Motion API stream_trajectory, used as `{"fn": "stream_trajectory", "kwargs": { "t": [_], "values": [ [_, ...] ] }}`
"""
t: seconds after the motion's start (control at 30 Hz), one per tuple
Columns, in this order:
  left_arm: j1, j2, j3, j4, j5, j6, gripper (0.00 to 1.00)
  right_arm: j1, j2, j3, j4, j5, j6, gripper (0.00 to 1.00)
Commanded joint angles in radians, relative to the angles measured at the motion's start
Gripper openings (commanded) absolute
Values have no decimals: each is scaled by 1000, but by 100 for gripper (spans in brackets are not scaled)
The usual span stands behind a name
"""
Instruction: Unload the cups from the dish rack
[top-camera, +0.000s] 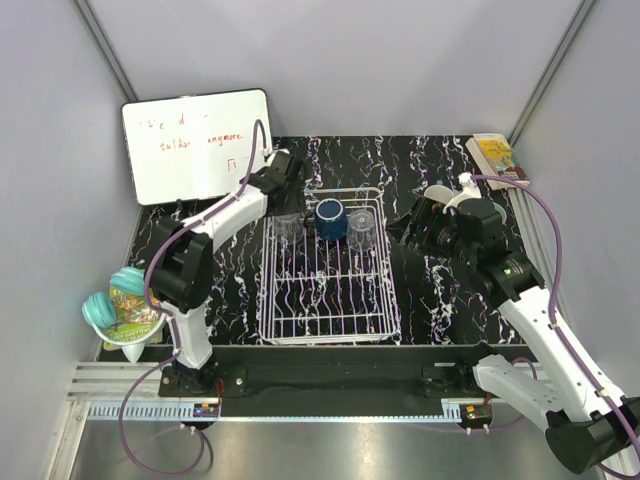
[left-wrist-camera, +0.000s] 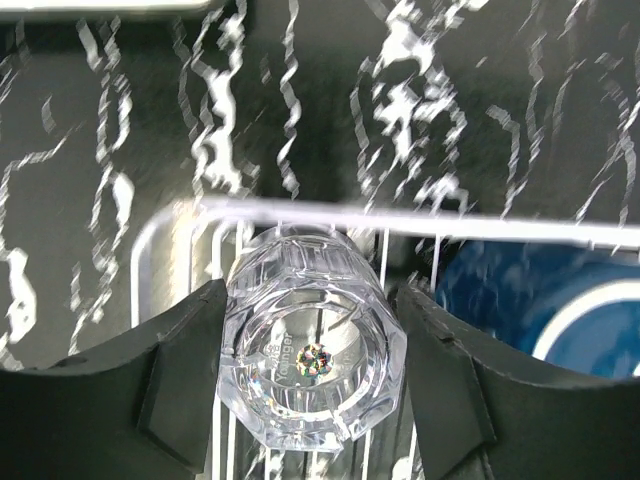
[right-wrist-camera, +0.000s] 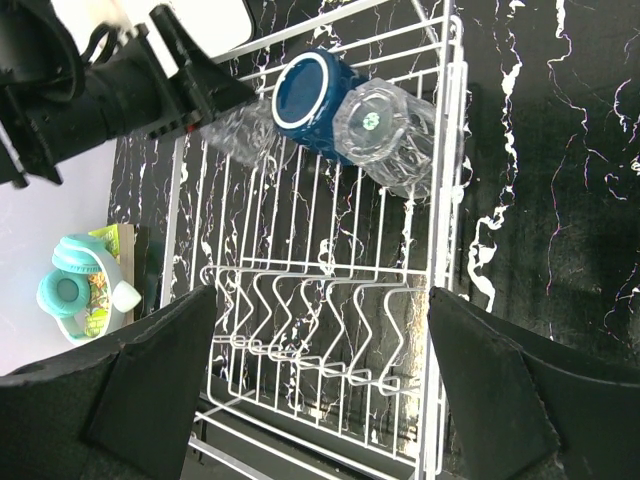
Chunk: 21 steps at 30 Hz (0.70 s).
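My left fingers (left-wrist-camera: 170, 400) straddle the faceted clear glass (left-wrist-camera: 305, 350) in the dish rack's (top-camera: 330, 339) far-left corner, seemingly touching both sides though I cannot tell if they grip; it is rigid, slick and breakable, so I favour a gentle mid-body squeeze, while my right fingers (right-wrist-camera: 150, 380) hang wide open, empty.

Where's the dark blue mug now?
Top view: the navy mug sits at the dish rack's far end, between the left clear glass and the right clear glass.

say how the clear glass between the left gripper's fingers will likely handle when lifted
The clear glass looks smooth and faceted, so it may slip between the left gripper's fingers. It is probably rigid but breakable. Clinking the navy mug beside it seems possible.
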Motion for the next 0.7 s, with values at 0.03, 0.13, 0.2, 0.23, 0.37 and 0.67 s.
{"fn": "stream_trajectory", "kwargs": {
  "t": [0.03, 0.13, 0.2, 0.23, 0.37, 0.67],
  "values": [
    [15, -181, -8, -88, -92, 30, 0, 7, -10, 9, 43, -8, -7, 94],
    [15, -254, 27, -91, -48, 29, 0, 7, -4, 12, 55, -20, -1, 94],
    [15, -292, 52, -94, -18, 33, 0, 7, -6, 12, 63, -28, 1, 94],
    [15, -302, 61, -96, 17, 33, 0, 7, -7, 12, 63, -31, -1, 94],
    [15, -352, 89, -87, 156, 30, 0, 7, -24, 3, 68, -43, 2, 94],
    [15, -487, -127, 293, 666, -112, 0, 7, -92, -61, 204, -224, 47, 94]
  ]
}}
